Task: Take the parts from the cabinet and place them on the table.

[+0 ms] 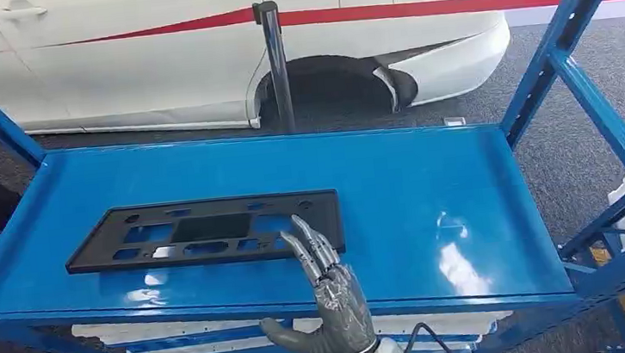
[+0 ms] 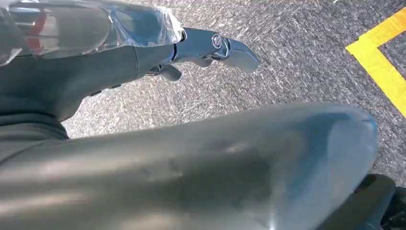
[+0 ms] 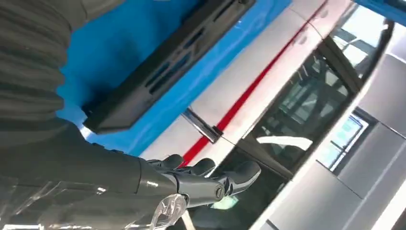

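Reaching for the part on the shelf

The right hand (image 1: 331,300) is empty, fingers extended over the near right corner of the black panel (image 1: 207,231), which lies flat on the blue cabinet shelf (image 1: 433,208). Next it likely needs fingers under an edge. Left hand (image 2: 210,48): open and empty.

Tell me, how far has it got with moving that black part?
Barely begun, by the look of it. Nothing looks moved yet: the black part lies flat on the blue shelf. The right hand is open, fingertips reaching over the part's near edge, holding nothing. The left hand hangs over the floor. Gripping, lifting and carrying it to the table remain.
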Controlling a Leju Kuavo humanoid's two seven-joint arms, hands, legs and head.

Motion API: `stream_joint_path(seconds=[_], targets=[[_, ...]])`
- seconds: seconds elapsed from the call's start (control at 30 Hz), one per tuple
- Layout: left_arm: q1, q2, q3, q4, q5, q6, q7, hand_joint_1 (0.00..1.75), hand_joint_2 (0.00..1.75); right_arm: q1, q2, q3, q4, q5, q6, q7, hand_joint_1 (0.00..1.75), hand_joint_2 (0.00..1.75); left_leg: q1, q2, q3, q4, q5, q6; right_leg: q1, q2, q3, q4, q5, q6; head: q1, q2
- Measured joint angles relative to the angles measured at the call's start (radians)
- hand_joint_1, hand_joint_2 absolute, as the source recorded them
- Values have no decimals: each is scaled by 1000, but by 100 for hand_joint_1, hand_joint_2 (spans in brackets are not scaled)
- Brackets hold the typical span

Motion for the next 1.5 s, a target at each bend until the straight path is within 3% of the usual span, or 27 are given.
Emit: stream_joint_path(seconds=[0.33,0.37,0.53,0.67,0.7,0.83,1.0,1.23,1.5], targets=[[0,-1,-2,0,7,6,1,0,0,-3,26,-8,108,78,-7,1,0,0,0,0,0,0,0,0,0,0,0,0,0,0,0,0],[0,-1,-3,0,9,6,1,0,0,-3,29,-10,114,87,-7,-7,0,175,0,0,0,0,0,0,0,0,0,0,0,0,0,0],[-1,-1,-17,0,18,11,5,0,0,27,59,-66,139,224,-7,-102,0,175,0,0,0,0,0,0,0,0,0,0,0,0,0,0],[-1,-1,-27,0,10,8,16,0,0,82,121,-171,113,581,-8,-259,0,175,1,0,0,0,0,0,0,0,0,0,0,0,0,0],[-1,-1,-29,0,5,4,19,0,0,93,131,-199,96,663,-8,-266,0,175,1,0,0,0,0,0,0,0,0,0,0,0,0,0],[-9,-1,-50,0,-10,-13,22,0,0,104,140,-237,60,793,-8,-173,0,175,1,0,1,0,0,0,0,0,0,0,0,0,0,0],[-19,-1,-64,0,-11,-26,23,0,0,61,114,-213,26,844,-8,116,0,175,1,1,1,0,2,-3,1,0,0,0,1,-2,0,0],[-26,-1,-80,0,-13,-32,25,0,0,3,81,-125,-6,847,-8,193,0,175,1,0,1,0,2,-3,1,0,1,0,1,-2,0,0],[-31,-1,-100,0,0,-32,31,0,0,-55,59,-26,-29,847,-8,204,0,175,1,0,1,0,2,-3,1,0,1,0,1,-2,0,0]])
